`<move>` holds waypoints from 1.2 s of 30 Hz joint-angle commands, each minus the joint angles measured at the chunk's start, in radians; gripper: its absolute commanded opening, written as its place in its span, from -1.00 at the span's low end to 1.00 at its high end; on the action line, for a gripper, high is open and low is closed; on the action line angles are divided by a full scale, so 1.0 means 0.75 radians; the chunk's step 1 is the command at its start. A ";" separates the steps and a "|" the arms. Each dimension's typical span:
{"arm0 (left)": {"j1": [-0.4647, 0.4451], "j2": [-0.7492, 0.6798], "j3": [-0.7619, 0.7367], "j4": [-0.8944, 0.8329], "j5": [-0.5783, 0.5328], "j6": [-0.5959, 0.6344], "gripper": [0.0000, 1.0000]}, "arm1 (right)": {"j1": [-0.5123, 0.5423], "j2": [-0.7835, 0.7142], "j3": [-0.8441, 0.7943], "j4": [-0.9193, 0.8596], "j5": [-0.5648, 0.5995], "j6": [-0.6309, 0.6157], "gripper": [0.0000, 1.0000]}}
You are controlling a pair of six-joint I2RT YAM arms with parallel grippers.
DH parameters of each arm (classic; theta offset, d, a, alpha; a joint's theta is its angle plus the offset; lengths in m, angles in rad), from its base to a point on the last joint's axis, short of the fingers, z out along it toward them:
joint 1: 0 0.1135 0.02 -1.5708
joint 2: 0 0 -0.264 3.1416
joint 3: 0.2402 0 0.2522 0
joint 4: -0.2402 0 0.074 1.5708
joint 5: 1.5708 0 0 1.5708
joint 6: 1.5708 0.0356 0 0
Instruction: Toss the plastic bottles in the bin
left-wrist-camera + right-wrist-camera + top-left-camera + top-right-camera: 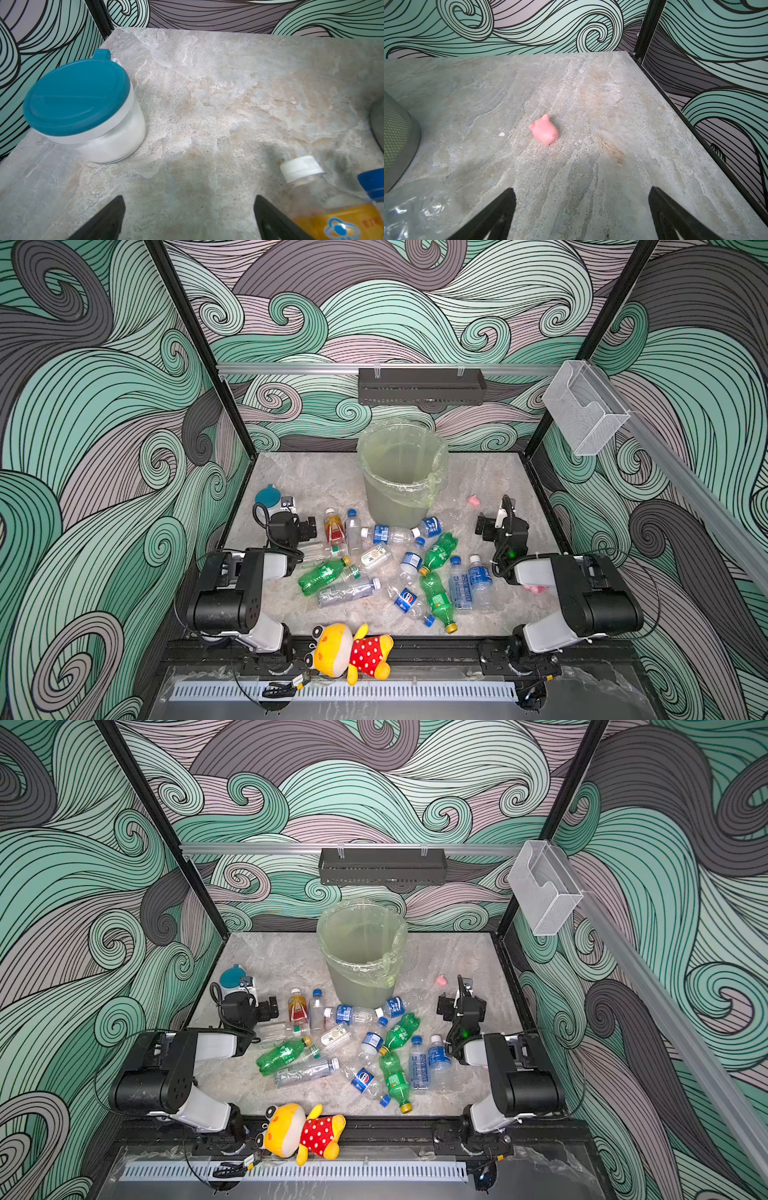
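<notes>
Nothing held: my left fingers [104,220] and right fingers [492,216] are both spread wide over bare table [307,477]. The plastic bottles [324,574] lie scattered between my arms, in front of the bin [399,489]. Best start: the orange-labelled bottle [333,526] just beside my left fingers. Grab it mid-body and skip the teal-lidded cup [79,93]. Grey marbled top, swirl-patterned walls [83,406].

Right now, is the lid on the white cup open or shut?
Shut: the teal lid sits flat on the cup, with no gap at the rim.

Swirling teal-and-grey wave walls [104,406] enclose a marbled grey tabletop [316,481].
</notes>
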State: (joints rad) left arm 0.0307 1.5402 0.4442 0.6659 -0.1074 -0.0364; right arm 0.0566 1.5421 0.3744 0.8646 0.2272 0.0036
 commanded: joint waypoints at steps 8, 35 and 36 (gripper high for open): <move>0.012 -0.018 0.046 -0.014 0.014 0.006 0.97 | -0.006 -0.012 0.016 0.017 -0.006 -0.009 0.99; 0.024 -0.100 0.099 -0.122 0.028 0.030 0.82 | -0.002 -0.080 0.050 -0.094 0.041 0.004 0.99; 0.025 -0.149 0.140 -0.260 0.012 -0.005 0.82 | -0.002 -0.113 0.085 -0.194 0.034 -0.004 0.99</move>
State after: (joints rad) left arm 0.0437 1.5146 0.4763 0.5949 -0.0963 -0.0330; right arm 0.0566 1.5177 0.3820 0.8207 0.2337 0.0048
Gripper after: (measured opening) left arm 0.912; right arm 0.994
